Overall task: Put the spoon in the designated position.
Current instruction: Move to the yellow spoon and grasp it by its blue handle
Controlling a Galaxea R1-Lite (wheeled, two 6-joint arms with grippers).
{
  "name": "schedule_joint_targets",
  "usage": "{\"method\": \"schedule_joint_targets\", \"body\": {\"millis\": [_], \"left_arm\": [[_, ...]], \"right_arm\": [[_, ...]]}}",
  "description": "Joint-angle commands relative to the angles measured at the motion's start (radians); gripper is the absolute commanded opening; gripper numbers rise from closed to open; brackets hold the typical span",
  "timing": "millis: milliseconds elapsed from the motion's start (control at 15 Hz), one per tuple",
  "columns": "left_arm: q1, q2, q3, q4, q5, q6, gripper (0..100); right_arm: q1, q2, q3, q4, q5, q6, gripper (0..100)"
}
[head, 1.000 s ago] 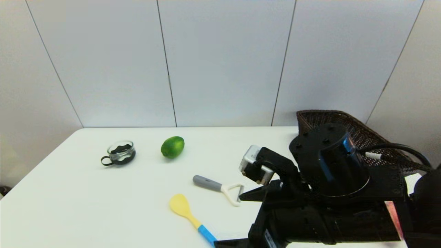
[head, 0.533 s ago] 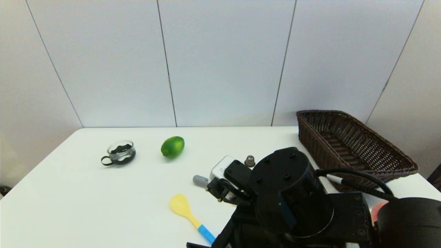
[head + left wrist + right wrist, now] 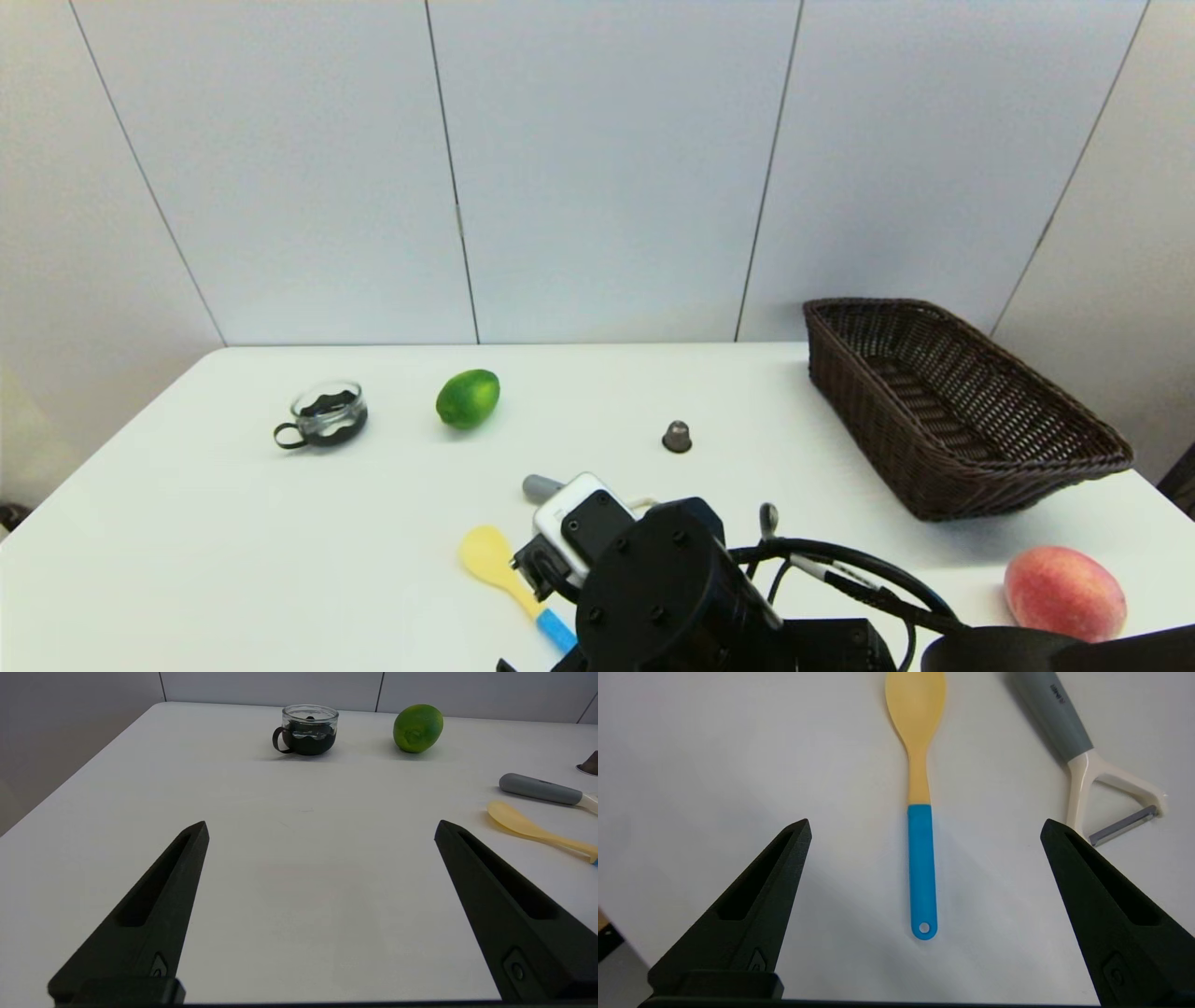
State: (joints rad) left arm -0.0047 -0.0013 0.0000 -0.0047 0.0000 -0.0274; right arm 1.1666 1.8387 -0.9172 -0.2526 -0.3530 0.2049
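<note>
Right tool (image 3: pixel 924 826) over yellow/blue spoon (image 3: pixel 920 812)

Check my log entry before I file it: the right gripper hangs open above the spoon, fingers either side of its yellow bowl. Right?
Not quite. In the right wrist view the open right gripper straddles the spoon at its blue handle; the yellow bowl lies beyond the fingertips.

Lab test bench: bare white table (image 3: pixel 233 523), plain panelled wall (image 3: pixel 597 168).
</note>
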Motion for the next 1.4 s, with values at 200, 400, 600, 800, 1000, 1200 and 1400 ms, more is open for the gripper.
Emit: {"method": "schedule_joint_targets", "body": {"millis": [200, 400, 600, 800, 1000, 1200, 1400], "left_arm": [[0.0, 0.001, 0.002, 0.002, 0.0, 0.0, 100], [0.0, 0.001, 0.002, -0.001, 0.0, -0.002, 100], [0.0, 0.001, 0.002, -0.001, 0.0, 0.0, 100], [0.0, 0.001, 0.002, 0.002, 0.0, 0.0, 100], [0.0, 0.001, 0.002, -0.001, 0.0, 0.0, 100], [0.0, 0.001, 0.002, -0.001, 0.0, -0.002, 100], [0.0, 0.001, 0.002, -0.001, 0.0, -0.002, 100]], "right_arm": [[0.016, 0.082, -0.017, -0.005, -0.101, 0.004, 100], [0.016, 0.116, -0.032, -0.005, -0.107, 0.016, 100], [0.036, 0.159, -0.06, 0.007, -0.106, 0.06, 100], [0.067, 0.188, -0.072, -0.004, -0.106, 0.077, 100], [0.076, 0.211, -0.083, 0.001, -0.109, 0.093, 100], [0.062, 0.208, -0.086, -0.005, -0.11, 0.102, 100], [0.035, 0.182, -0.121, -0.005, -0.109, 0.11, 100]]}}
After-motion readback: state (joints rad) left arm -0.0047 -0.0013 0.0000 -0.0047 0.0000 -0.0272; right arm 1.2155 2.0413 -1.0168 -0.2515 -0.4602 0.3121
